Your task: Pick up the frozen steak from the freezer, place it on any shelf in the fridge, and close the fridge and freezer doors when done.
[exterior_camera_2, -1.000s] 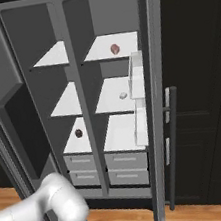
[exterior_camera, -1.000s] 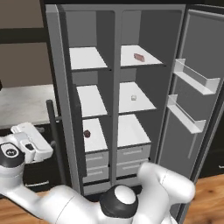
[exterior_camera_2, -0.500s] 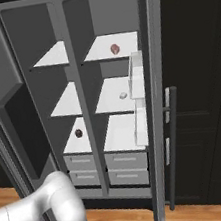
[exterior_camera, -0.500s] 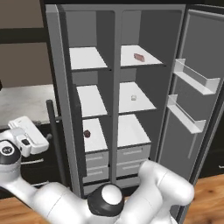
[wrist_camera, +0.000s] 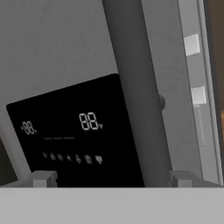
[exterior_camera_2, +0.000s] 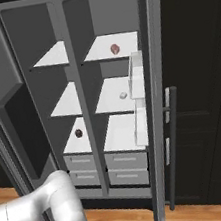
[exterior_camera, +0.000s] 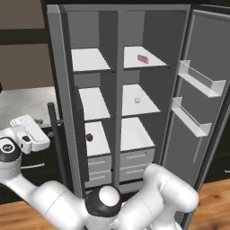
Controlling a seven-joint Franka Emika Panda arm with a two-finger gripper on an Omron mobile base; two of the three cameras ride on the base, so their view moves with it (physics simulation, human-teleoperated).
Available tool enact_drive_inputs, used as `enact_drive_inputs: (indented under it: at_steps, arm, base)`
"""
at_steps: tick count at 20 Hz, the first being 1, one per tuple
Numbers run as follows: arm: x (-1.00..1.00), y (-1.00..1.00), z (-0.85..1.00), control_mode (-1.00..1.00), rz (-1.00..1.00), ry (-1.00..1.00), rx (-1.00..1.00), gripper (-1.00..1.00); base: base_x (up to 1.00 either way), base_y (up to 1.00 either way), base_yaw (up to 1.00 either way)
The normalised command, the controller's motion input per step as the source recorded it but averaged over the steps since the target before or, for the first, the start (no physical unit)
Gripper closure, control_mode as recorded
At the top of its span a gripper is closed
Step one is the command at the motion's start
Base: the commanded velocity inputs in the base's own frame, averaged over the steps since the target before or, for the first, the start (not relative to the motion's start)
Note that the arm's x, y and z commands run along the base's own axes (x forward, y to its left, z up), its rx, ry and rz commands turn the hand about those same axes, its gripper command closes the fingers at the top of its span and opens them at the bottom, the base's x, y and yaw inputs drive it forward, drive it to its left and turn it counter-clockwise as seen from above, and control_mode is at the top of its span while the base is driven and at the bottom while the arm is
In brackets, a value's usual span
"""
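Left base view puts the steak (exterior_camera: pixel 143 58) flat on the top shelf (exterior_camera: pixel 144 57) of the right-hand compartment, toward the front; in the right base view I see it (exterior_camera_2: pixel 115 48) on the same shelf as a small reddish piece. Going by that position it already lies in the wider compartment, the fridge (exterior_camera: pixel 148 99). One shelf lower I note a tiny white lump (exterior_camera: pixel 137 100), resting near the middle of its board. In the narrower compartment, the freezer (exterior_camera: pixel 92 108), a dark red ball (exterior_camera: pixel 89 136) sits on the lowest shelf, just above the grey drawers (exterior_camera: pixel 99 163).

Both doors stand wide open. The fridge door (exterior_camera: pixel 197 112) swings out to the right and carries two tray bins (exterior_camera: pixel 200 78) on its inner face. The freezer door (exterior_camera_2: pixel 7 113) swings out to the left; its bar handle (exterior_camera: pixel 57 143) shows as a dark vertical rod beside the arm's hand.

The gripper (exterior_camera: pixel 28 134) hovers at the far left, just outside the freezer door, touching nothing that I can confirm. In the hand view I see the black dispenser panel (wrist_camera: pixel 70 135) with lit digits and the dark bar handle (wrist_camera: pixel 135 92) running up between the two fingertips (wrist_camera: pixel 43 178), which stand wide apart and hold nothing.
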Motion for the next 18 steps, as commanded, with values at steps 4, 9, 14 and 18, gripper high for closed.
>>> enact_drive_inputs:
  at_steps: [4, 9, 14, 18]
  arm:
    - [0.00, -0.80, 0.15, -1.00, 0.11, 0.00, 0.00, -1.00]
    - [0.08, -0.82, 0.02, -1.00, 0.10, 0.00, 0.00, -1.00]
    - [0.40, -0.96, 0.03, -1.00, 0.11, 0.00, 0.01, -1.00]
    - [0.62, -1.00, 0.14, -1.00, 0.13, 0.00, 0.03, -1.00]
  base:
    - [0.00, 0.00, 0.00]
    - [0.00, 0.00, 0.00]
    - [0.00, 0.00, 0.00]
    - [0.00, 0.00, 0.00]
